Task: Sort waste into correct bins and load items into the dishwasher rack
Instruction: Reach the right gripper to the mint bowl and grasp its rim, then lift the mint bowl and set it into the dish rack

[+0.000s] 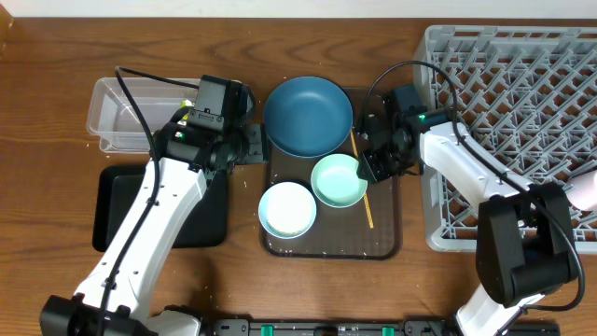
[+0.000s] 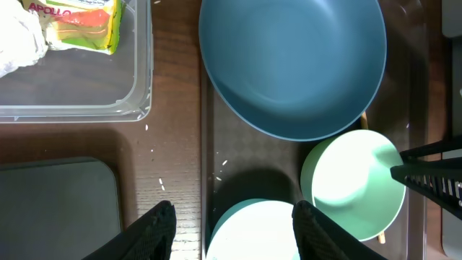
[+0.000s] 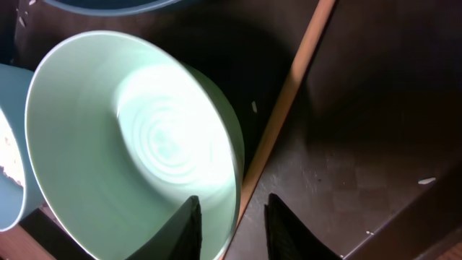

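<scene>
The only legible writing is "APOLLO", in red on the yellow-green snack wrapper (image 2: 83, 22). The wrapper lies in the clear tub (image 1: 117, 117) at the far left of the tabletop (image 1: 47, 56), touching a crumpled white tissue (image 2: 18, 40) in the same tub. The rest of the tub's floor is bare.

Just in front of the tub sits the black tray (image 1: 117, 210), partly covered by the left arm; nothing shows on its visible part. A few white grains (image 2: 223, 164) lie scattered on the wood between the tub and the brown tray, and on the brown tray's edge.

The left gripper (image 2: 234, 213) hangs released, its fingers wide apart and holding nothing, above the left edge of the brown tray (image 1: 387, 238), beside the dark-blue bowl.

The brown tray holds three bowls. The dark-blue bowl (image 1: 308, 117) is at the back and looks empty. The white bowl is at the front left. The mint-green bowl (image 1: 339, 180) is to its right, tilted, with its inside clean. The thin wooden stick (image 1: 366, 207) lies on the tray along the mint bowl's right side.

The right gripper (image 3: 234, 201) is not clenched. One finger stands inside the mint bowl's rim and the other outside it. The rim and the middle of the stick are in the gap between them, and neither finger clearly presses on either.

The grey dishwasher rack (image 1: 522, 84) fills the right side. A small pale cup (image 1: 585, 189) shows at its right edge, partly cut off.
</scene>
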You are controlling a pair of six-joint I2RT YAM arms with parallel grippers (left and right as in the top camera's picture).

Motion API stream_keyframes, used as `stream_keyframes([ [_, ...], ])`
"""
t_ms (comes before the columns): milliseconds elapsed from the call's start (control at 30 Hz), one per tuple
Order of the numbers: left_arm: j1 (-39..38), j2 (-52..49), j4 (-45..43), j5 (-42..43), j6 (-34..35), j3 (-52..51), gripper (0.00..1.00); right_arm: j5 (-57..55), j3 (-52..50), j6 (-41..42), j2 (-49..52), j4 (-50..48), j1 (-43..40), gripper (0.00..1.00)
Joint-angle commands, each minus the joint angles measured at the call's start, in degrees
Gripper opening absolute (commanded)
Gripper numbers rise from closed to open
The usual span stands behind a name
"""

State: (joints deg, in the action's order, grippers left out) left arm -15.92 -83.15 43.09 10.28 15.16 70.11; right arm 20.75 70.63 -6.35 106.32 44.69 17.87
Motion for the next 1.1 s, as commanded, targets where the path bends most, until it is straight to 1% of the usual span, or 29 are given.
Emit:
stream_keyframes([
  [0,-0.02,-0.33,0.17,-0.52,-0.52,0.24,0.55,0.00,-1.20,1.20,-1.40,-0.15,0.92,0.28],
  [100,-0.02,-0.33,0.17,-0.52,-0.50,0.24,0.55,0.02,-2.27,1.22,-1.40,-0.76,0.96,0.28],
  [267,-0.02,-0.33,0.15,-0.52,-0.52,0.24,0.55,0.02,-2.86,1.22,-1.40,-1.27,0.96,0.22],
  [367,-0.02,-0.33,0.17,-0.52,-0.52,0.24,0.55,0.02,-2.86,1.99,-1.40,-1.79,0.96,0.15],
  [433,-0.02,-0.33,0.17,-0.52,-0.52,0.24,0.55,0.04,-2.84,2.80,-1.40,-2.34,0.96,0.04],
  [467,-0.02,-0.33,0.17,-0.52,-0.50,0.24,0.55,0.04,-2.82,3.17,-1.42,-2.67,0.94,0.01],
  [700,-0.02,-0.33,0.17,-0.52,-0.52,0.24,0.55,0.02,-0.79,3.13,-2.12,-2.25,0.46,0.01],
  [867,-0.02,-0.33,0.17,-0.52,-0.52,0.24,0.55,-0.39,2.97,3.10,-6.73,-1.90,-2.45,0.01],
  [967,-0.02,-0.33,0.17,-0.52,-0.52,0.24,0.55,-5.27,4.70,3.10,-10.62,-2.51,-5.01,0.01],
  [1067,-0.02,-0.33,0.15,-0.52,-0.52,0.24,0.55,-14.43,4.96,3.08,-15.19,-5.11,-7.89,0.01],
])
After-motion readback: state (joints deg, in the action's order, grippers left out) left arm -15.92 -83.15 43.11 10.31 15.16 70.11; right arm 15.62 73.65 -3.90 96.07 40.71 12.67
